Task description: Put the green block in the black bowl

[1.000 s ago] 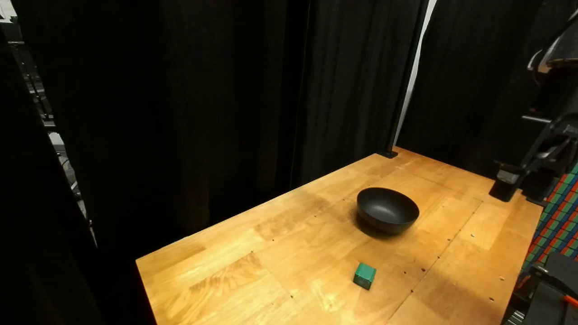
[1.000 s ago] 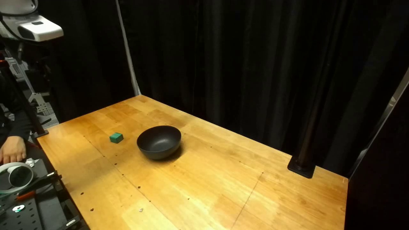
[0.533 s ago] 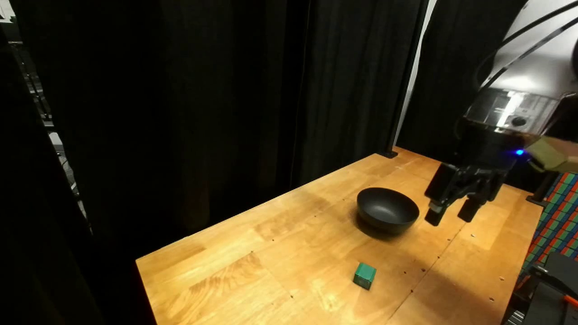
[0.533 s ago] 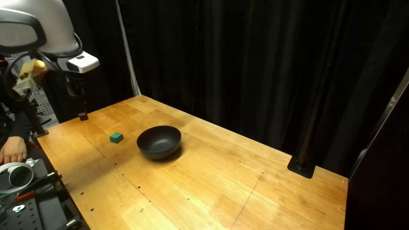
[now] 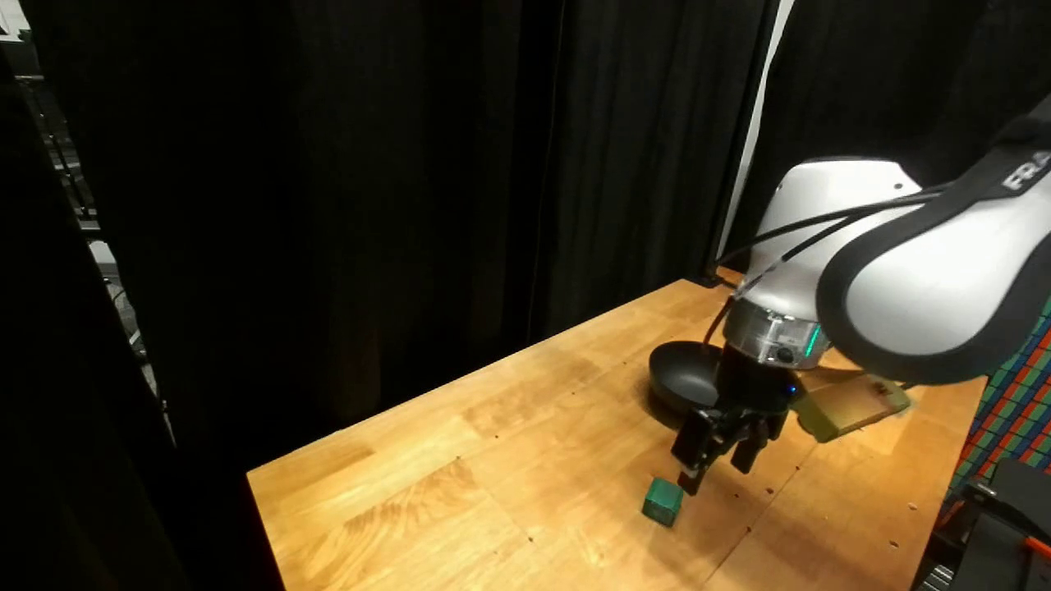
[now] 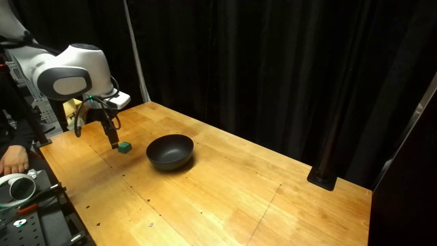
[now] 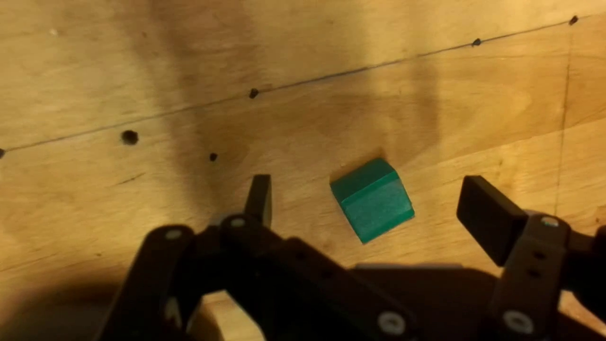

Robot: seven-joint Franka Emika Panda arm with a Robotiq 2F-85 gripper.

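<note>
The green block [image 5: 663,501] is a small teal cube on the wooden table. It also shows in an exterior view [image 6: 125,147] and in the wrist view [image 7: 374,204]. The black bowl [image 5: 683,379] stands upright on the table, partly hidden by the arm; it shows whole in an exterior view [image 6: 169,152], a little apart from the block. My gripper [image 5: 718,472] points down just above and beside the block. In the wrist view my gripper [image 7: 371,201] is open, with the block seen between its fingers, touching neither. In an exterior view the gripper [image 6: 115,145] slightly overlaps the block's edge.
The wooden table [image 6: 239,205] has dark curtains behind it. A black pole base [image 6: 322,178] stands at its back edge. Beside the table are a person's hand [image 6: 14,160], a white ring-shaped controller [image 6: 21,188] and a black side bench [image 6: 56,218].
The arm has come into the scene and swung over the table. My gripper has moved down from higher up to close above the green block. Block and bowl have not moved.
</note>
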